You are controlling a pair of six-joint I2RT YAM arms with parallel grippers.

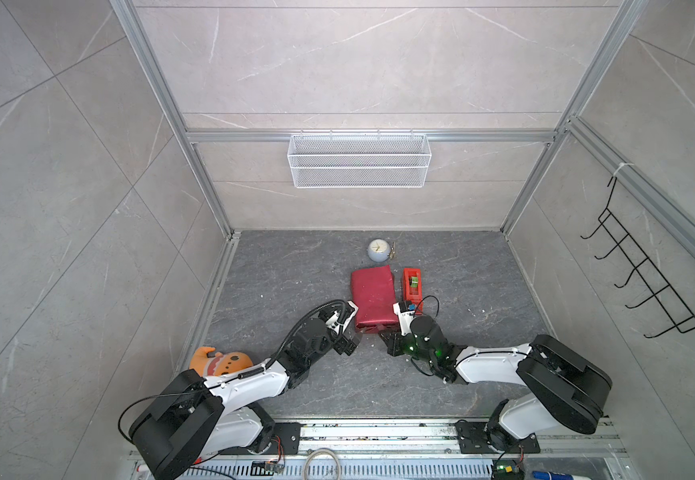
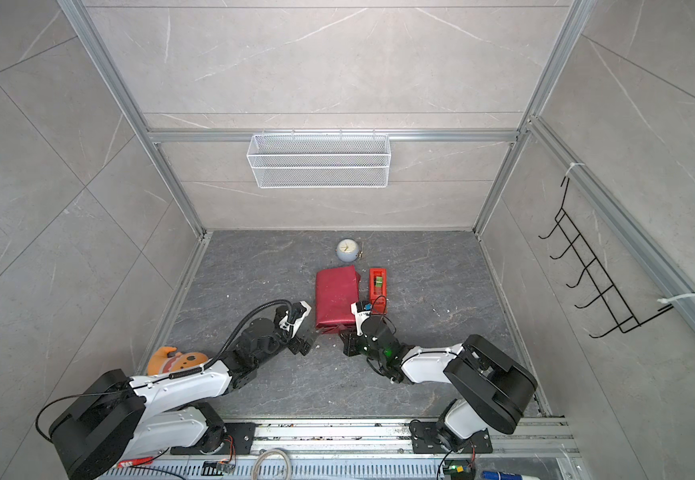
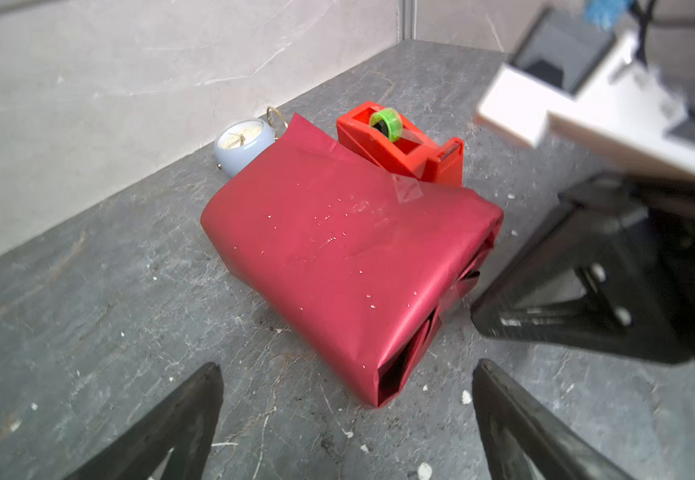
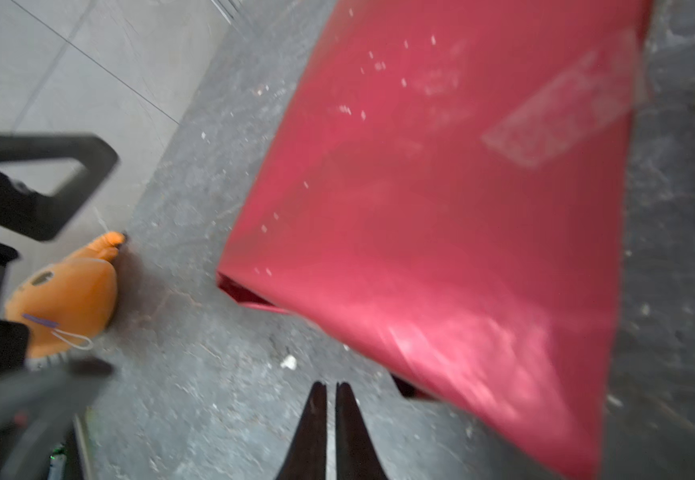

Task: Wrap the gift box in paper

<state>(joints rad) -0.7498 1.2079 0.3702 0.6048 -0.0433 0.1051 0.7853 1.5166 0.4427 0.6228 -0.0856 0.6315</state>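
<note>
The paper [image 1: 373, 299] [image 2: 336, 297] lies as a maroon-red wrapped parcel in the middle of the dark floor, with clear tape strips on its top [image 3: 408, 189]. The gift box is hidden inside it. The parcel's near end shows loose folds with dark gaps [image 3: 391, 374]. My left gripper [image 1: 350, 343] [image 2: 304, 345] [image 3: 348, 365] is open at the near left corner and holds nothing. My right gripper [image 1: 391, 340] [image 2: 348, 343] [image 4: 331, 384] is shut and empty, low over the floor just off the parcel's [image 4: 462, 208] near right corner.
A red tape dispenser [image 1: 412, 284] [image 3: 404, 145] with a green roll stands against the parcel's right side. A small pale-blue clock [image 1: 378, 249] [image 3: 242, 143] sits behind the parcel. An orange plush toy [image 1: 219, 361] [image 4: 67, 299] lies by the left wall. A wire basket [image 1: 358, 160] hangs on the back wall.
</note>
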